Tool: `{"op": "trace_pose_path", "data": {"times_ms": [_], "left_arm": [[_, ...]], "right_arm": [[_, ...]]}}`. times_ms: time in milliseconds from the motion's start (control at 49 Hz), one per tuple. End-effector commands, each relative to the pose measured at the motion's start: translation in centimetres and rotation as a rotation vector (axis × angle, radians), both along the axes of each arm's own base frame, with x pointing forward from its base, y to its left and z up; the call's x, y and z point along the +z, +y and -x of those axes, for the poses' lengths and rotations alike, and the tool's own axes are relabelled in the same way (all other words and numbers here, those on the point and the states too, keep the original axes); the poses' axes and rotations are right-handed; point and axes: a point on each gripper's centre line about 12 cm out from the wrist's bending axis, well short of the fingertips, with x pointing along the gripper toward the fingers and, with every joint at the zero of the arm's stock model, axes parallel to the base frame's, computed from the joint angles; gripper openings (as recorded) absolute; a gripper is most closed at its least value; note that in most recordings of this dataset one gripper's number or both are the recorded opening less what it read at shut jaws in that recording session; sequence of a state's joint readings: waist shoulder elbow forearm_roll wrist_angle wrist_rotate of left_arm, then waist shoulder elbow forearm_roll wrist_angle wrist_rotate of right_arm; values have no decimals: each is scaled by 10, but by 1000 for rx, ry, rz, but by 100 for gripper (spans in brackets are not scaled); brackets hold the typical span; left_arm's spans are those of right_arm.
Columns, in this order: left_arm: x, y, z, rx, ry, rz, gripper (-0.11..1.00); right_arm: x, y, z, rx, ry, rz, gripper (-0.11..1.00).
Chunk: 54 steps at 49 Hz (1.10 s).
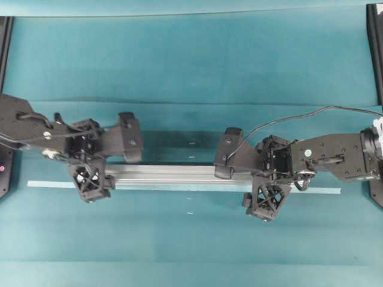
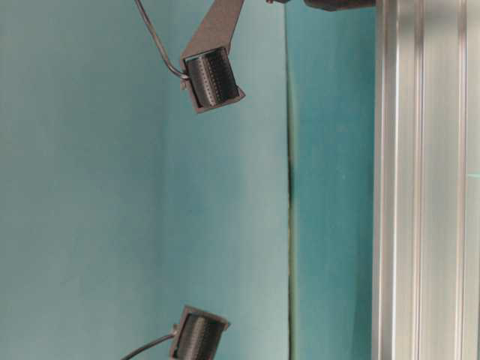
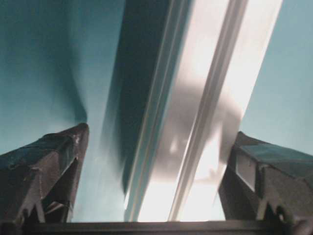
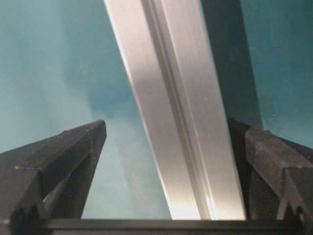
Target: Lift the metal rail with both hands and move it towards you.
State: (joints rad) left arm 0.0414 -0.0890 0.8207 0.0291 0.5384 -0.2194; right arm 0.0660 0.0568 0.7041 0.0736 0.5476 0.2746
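Nothing here can be read: no lettering, brand, number or sign shows on the metal rail (image 1: pixel 179 175), on either black arm, or on the teal surface (image 1: pixel 191 66); the few small pale marks on that surface are too tiny to make out as writing

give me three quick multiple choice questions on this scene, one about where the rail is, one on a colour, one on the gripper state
1. Where does the metal rail lie?
A. across the table, between the two arms
B. standing on end
C. on the floor

2. What colour is the table cover?
A. red
B. teal
C. white

3. How do the jaws of the left gripper and right gripper stand?
A. both shut beside the rail
B. one shut, one open
C. both open, a finger on each side of the rail

Answers: 1 A, the overhead view shows it lying crosswise. 2 B, every view shows teal. 3 C, both wrist views show the rail between spread fingers.
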Motion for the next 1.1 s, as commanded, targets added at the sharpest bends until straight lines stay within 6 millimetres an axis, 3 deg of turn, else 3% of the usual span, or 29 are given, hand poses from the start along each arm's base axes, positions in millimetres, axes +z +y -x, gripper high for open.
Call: {"op": "trace_pose_path", "data": {"times_ms": [0,266,511,694,817,960,1083], "left_arm": [[12,3,-4,4,-46,-5,87],[19,-3,-10,-12,-66,-4,87],[40,-18,-28,-58,-107,-3,87],[77,-20,-37,-64,-150,-4,87],[111,-20,-38,-65,-242,-7,87],[151,-19,-27,-64,-368,-7,87],[170,-19,-14,-67,-453,-9,87]], "right_arm": [[0,0,0,2,4,2,96],[5,-14,-2,12,-8,44,96],[39,-22,-11,5,-73,56,96],[81,-22,-7,-1,-140,56,96],[122,-22,-3,-5,-261,54,96],[158,-21,8,-5,-387,52,96],[176,-20,19,1,-478,52,96]]}}
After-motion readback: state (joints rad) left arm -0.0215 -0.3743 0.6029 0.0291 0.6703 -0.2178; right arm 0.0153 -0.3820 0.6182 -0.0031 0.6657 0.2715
